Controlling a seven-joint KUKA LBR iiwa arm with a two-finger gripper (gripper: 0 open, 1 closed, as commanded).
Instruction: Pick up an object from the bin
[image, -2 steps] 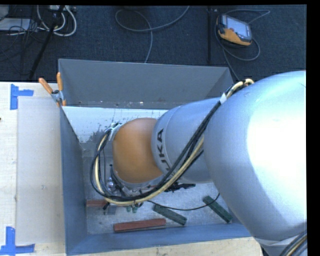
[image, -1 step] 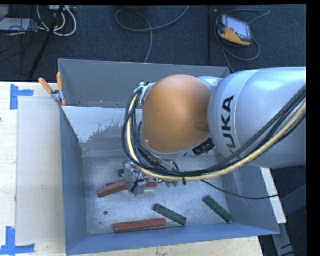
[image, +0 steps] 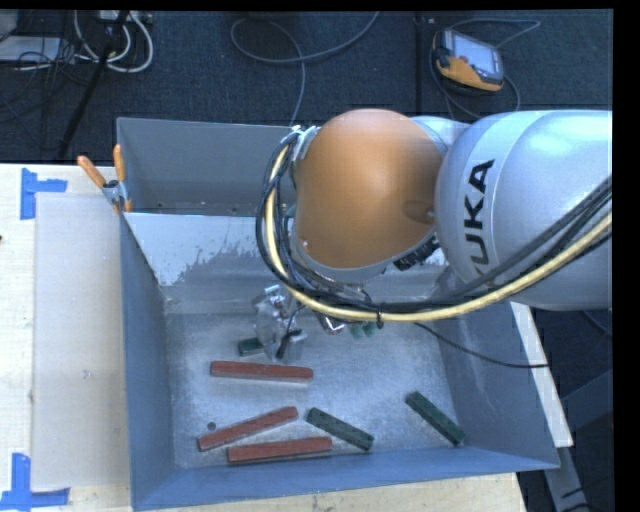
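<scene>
In a grey metal bin (image: 148, 380), three reddish-brown bars (image: 261, 372) lay toward the lower left. Just above the topmost sat a small dark green block (image: 250, 347), with the gripper (image: 280, 330) low beside it; whether it was spread or closed could not be told. With two dark green bars (image: 339, 428) further right, the likely risk was the gripper nudging the little block aside or catching the bar below it.

Scuffed matt metal bin (image: 145, 350); glossy smooth orange cover (image: 365, 185)
</scene>
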